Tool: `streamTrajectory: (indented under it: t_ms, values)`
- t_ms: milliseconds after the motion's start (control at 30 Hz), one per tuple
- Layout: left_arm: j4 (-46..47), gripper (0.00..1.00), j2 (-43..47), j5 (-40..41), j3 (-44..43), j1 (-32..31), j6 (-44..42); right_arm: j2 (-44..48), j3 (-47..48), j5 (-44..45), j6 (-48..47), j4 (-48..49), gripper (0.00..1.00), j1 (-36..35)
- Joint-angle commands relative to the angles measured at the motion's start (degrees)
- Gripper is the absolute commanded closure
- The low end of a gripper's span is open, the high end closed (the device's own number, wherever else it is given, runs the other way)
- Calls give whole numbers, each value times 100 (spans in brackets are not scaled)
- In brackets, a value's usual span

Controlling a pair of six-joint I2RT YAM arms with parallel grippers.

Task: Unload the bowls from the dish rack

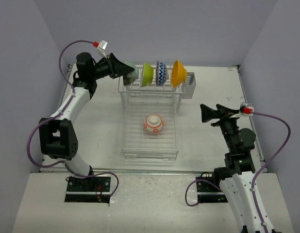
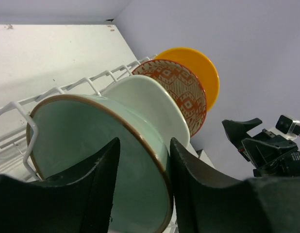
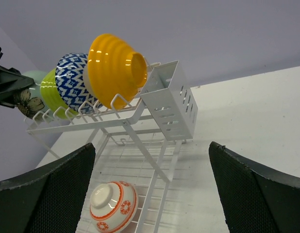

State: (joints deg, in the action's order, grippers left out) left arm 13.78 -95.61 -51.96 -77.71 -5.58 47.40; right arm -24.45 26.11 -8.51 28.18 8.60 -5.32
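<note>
As the left pincer point(image 2: 144, 143), jaws apart, straddles the rim of the mint green bowl point(image 2: 82, 131) at the left end of the dish rack point(image 1: 150, 155), near the bench's far edge, the rim should be clamped firmly, then lifted straight up.

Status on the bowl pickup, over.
Left gripper astride mint bowl rim, grip unconfirmed. Right gripper open, off the rack. Five bowls in rack. Next bowl close behind mint.
</note>
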Motion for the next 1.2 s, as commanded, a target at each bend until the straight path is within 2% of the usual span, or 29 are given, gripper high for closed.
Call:
streamTrajectory:
  t_ms: [0,67,433,667,867,1000,1167]
  values:
    - [-218,55,8,178,-236,-13,-187,37,17,78,-103,142,1,-21]
    - [-341,58,16,222,-279,-4,-266,45,0,78,-103,151,1,-21]
    - [-991,100,113,433,-569,-4,-573,-42,8,17,-76,212,1,-21]
    - [-1088,100,210,495,-692,-4,-504,-78,26,-54,-59,256,1,-21]
    - [-720,100,403,354,-667,-4,-21,-43,17,-107,-67,274,1,-21]
    - [289,100,508,108,-377,-4,795,-8,8,-133,-76,256,1,-21]
    - [1124,100,474,-68,-87,-4,1315,63,-9,-159,-103,247,1,-21]
